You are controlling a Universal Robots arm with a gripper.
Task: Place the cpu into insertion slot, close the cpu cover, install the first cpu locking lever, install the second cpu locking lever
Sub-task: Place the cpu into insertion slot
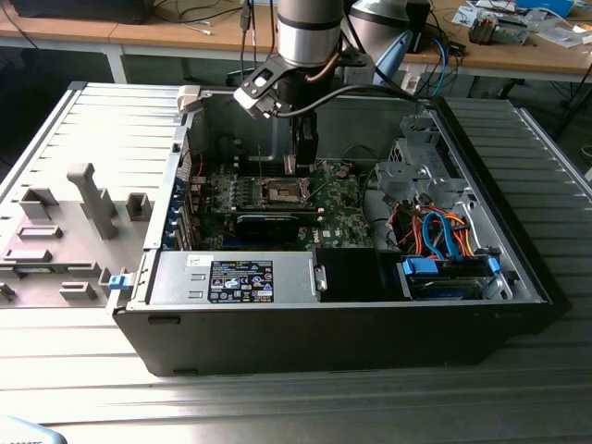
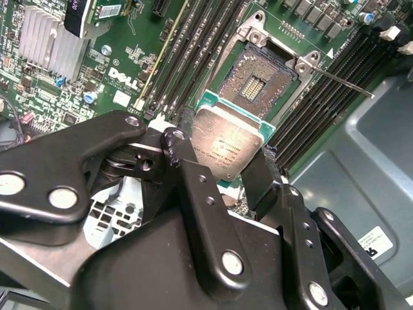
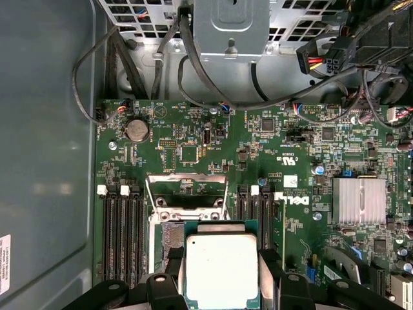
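Observation:
My gripper (image 3: 221,271) is shut on the cpu (image 3: 221,268), a silver-faced square chip pinched at two opposite edges by the black fingers (image 3: 173,259). The cpu (image 2: 227,145) hangs just above the board, overlapping one edge of the insertion slot (image 2: 257,84), whose dark pin field lies bare. The cpu cover (image 3: 187,183) stands open at the slot's far side. A thin locking lever (image 2: 342,81) sticks out over the memory slots. In the exterior view the gripper (image 1: 298,165) reaches down into the open computer case right by the insertion slot (image 1: 282,191).
Black memory slots (image 3: 122,232) flank the socket on both sides. A finned heat sink (image 3: 359,200), black cables (image 3: 129,71) and a drive cage (image 1: 416,162) crowd the case. The case wall (image 3: 45,161) is close. Grey fixtures (image 1: 88,199) sit at the exterior view's left.

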